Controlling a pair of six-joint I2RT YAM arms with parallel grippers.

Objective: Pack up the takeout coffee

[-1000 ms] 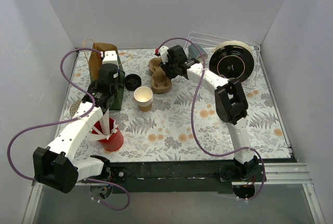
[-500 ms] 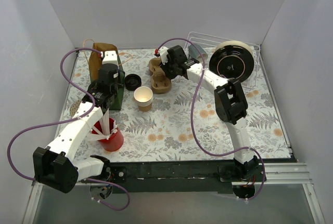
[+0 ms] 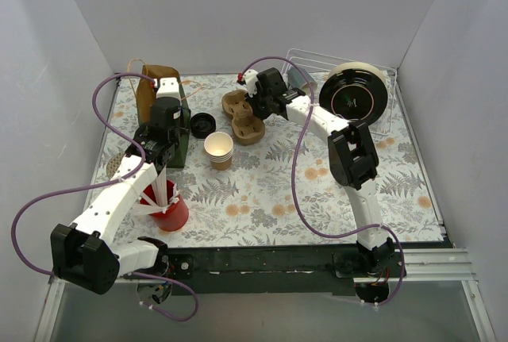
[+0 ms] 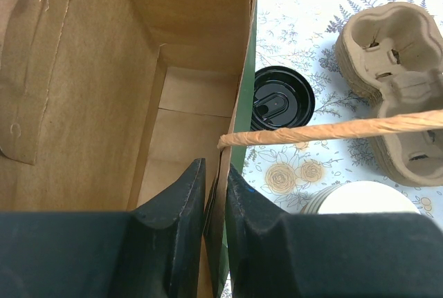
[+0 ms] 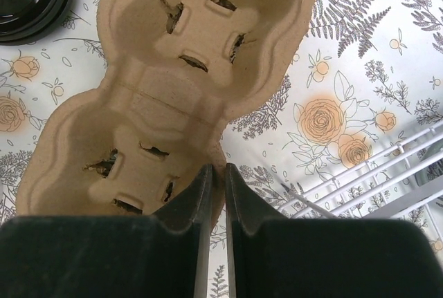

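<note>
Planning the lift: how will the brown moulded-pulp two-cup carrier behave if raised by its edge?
Probably light and fairly stiff: the brown moulded-pulp two-cup carrier is a thin, empty shell. Pinched only at one rim by the right gripper, it may droop or pivot. Its matte, fibrous surface likely resists slipping.

The flower-patterned worktop (image 3: 333,199) carried a paper bag (image 3: 146,96) at its far left, with a stack of black lids (image 3: 202,124) just beside it. A stack of paper cups (image 3: 219,150) stood nearer the middle, a pulp carrier (image 3: 242,117) beyond them, a red cup (image 3: 171,213) near left and a wire rack (image 3: 384,117) far right.
</note>
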